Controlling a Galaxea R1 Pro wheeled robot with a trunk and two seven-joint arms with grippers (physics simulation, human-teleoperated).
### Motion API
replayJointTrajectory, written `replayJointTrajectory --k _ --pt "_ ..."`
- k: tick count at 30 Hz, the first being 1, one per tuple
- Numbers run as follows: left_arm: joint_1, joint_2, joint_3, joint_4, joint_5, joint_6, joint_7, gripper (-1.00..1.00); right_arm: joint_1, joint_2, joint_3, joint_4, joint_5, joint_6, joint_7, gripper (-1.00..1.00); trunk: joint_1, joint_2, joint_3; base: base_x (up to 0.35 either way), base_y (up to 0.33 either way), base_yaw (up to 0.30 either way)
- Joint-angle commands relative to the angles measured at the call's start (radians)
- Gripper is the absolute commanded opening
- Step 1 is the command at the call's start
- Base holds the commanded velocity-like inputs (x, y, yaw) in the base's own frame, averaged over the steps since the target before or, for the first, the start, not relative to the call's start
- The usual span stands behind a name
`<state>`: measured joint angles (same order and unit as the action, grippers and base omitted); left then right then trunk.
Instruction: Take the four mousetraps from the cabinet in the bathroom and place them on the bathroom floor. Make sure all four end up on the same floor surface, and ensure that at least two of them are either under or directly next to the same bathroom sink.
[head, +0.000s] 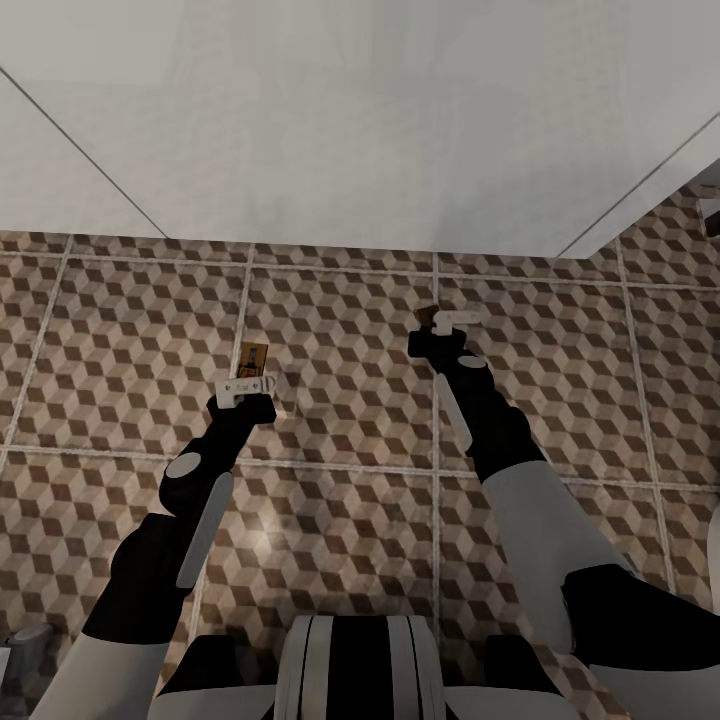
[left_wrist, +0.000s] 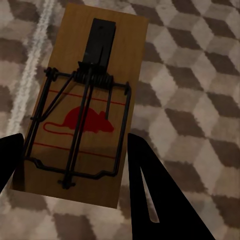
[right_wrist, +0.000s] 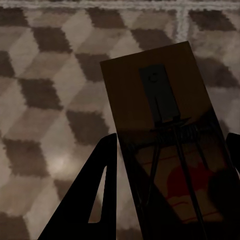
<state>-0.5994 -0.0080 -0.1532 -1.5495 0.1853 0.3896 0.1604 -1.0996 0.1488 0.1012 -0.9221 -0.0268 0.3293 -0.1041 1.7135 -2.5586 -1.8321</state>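
Note:
Both arms reach out over the bathroom floor (head: 340, 330) of brown-and-beige cube tiles. My left gripper (head: 247, 390) is shut on a mousetrap (head: 253, 357), a tan board with a dark wire spring and a red mouse mark. In the left wrist view this mousetrap (left_wrist: 85, 100) sits between the two dark fingers (left_wrist: 150, 190) of the left gripper (left_wrist: 75, 140), just above the tiles. My right gripper (head: 445, 325) is shut on a second mousetrap (head: 427, 316). The right wrist view shows that shaded mousetrap (right_wrist: 155, 100) clamped in the right gripper (right_wrist: 172, 137). The cabinet is in view.
A white cabinet front rises behind the tiles, and a white panel (head: 640, 190) angles in at the right. A small dark object (head: 712, 215) sits at the far right edge. A grey object (head: 20, 645) shows at the lower left corner.

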Motion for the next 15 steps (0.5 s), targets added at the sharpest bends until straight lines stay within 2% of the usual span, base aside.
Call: replayJointTrajectory --k 1,11,15 --pt "0.000 0.000 -0.002 -0.001 0.007 0.005 0.010 -1.00 0.000 0.000 0.002 -0.001 -0.005 0.005 -0.005 -1.00 0.000 0.000 -0.001 0.000 0.000 0.000" --pt "0.000 -0.003 -0.003 0.000 0.008 0.005 0.010 -1.00 0.000 0.000 0.002 -0.003 -0.005 0.005 -0.005 -1.00 0.000 0.000 -0.001 0.000 0.000 0.000" --pt "0.000 -0.023 -0.004 -0.001 0.008 0.009 0.013 -1.00 0.000 0.000 0.003 -0.002 -0.005 0.005 -0.005 -1.00 0.000 0.000 -0.001 0.000 0.000 0.000"
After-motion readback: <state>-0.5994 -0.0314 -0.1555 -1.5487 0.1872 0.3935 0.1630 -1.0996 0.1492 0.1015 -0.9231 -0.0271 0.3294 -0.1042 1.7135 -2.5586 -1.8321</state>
